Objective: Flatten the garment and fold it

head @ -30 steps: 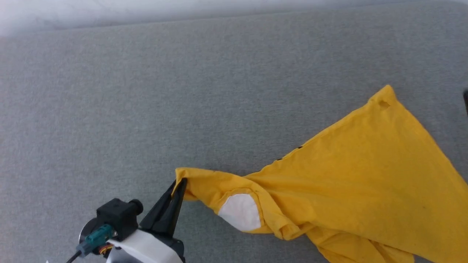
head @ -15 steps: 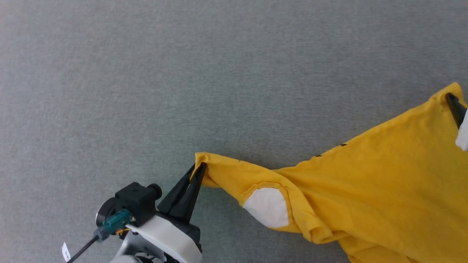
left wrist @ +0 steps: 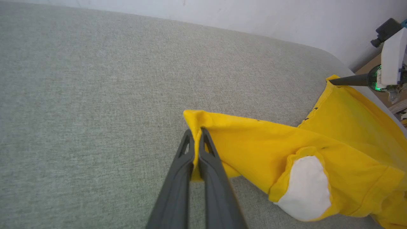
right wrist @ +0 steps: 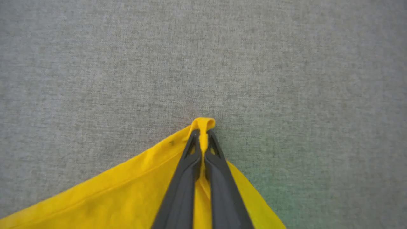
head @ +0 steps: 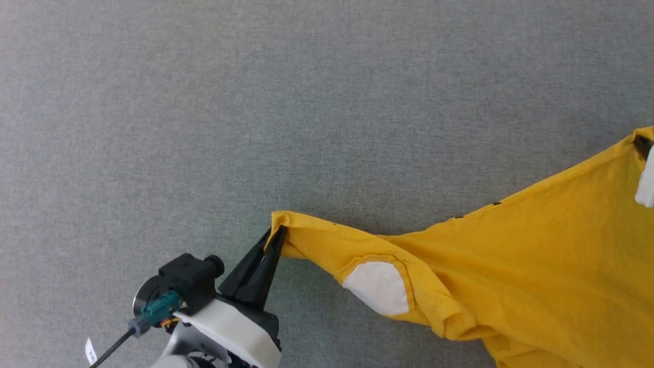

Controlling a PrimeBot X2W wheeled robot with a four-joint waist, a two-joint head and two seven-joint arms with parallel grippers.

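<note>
Though partly off-frame, garment [head: 536,266] slack.

No text can be read — the white tag [head: 91,351] on the cable [head: 115,347] is too small.

A grey woven-fabric surface [head: 204,102] covered the work area. A plain white wall [left wrist: 254,14] stood behind its far edge. A brown strip [left wrist: 370,65] lay beyond its rounded corner.
</note>
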